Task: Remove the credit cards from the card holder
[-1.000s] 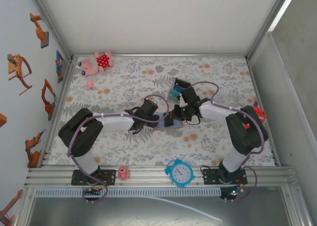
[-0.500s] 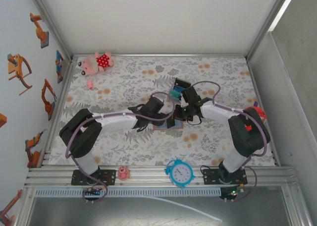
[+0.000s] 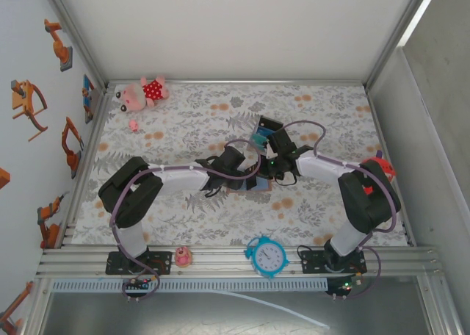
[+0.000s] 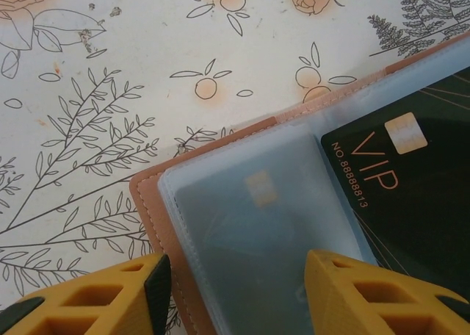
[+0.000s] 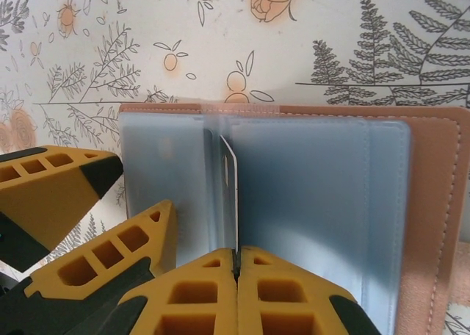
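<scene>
Right wrist view: the right gripper [image 5: 236,256] has its yellow jaws pressed together on the edge of a thin black card [image 5: 229,181], which stands on edge out of the blue-grey pockets of the flat tan leather card holder [image 5: 433,203]. The holder lies spread open on the floral tablecloth [image 4: 110,70]. The left gripper [image 4: 236,276] sits at the holder's corner, jaws partway apart, straddling a clear pocket [image 4: 242,225] beside the black VIP card [image 4: 411,203], gripping nothing.
</scene>
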`<state>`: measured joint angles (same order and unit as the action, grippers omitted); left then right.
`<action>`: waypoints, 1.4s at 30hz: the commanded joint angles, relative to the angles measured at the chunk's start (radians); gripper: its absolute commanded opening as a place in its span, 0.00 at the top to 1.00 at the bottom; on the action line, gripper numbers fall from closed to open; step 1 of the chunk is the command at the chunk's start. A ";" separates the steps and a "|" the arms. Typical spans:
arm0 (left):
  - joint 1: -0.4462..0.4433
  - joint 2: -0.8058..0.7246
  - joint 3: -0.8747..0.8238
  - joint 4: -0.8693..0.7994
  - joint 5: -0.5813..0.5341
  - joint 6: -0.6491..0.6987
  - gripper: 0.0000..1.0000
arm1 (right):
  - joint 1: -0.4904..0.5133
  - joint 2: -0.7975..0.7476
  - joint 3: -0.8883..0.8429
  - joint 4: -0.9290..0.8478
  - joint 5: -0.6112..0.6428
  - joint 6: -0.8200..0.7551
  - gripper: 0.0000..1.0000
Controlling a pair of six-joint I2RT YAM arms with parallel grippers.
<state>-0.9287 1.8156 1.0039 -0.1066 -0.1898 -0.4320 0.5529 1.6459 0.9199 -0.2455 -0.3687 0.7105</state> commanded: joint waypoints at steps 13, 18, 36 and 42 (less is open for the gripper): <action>-0.005 -0.017 -0.031 0.003 0.016 -0.046 0.50 | 0.031 0.033 0.007 -0.023 0.032 -0.002 1.00; 0.002 -0.048 -0.062 -0.006 -0.007 -0.010 0.50 | 0.030 -0.024 0.046 -0.126 0.106 -0.062 1.00; 0.034 -0.189 -0.111 -0.025 0.004 0.112 0.40 | -0.021 -0.045 0.433 -0.450 0.371 -0.434 1.00; 0.034 -0.255 -0.105 -0.054 -0.013 0.097 0.25 | -0.051 0.054 0.592 -0.459 0.429 -0.624 1.00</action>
<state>-0.9016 1.6051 0.8867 -0.1223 -0.1879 -0.3393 0.5114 1.6566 1.4540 -0.6643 -0.0013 0.2287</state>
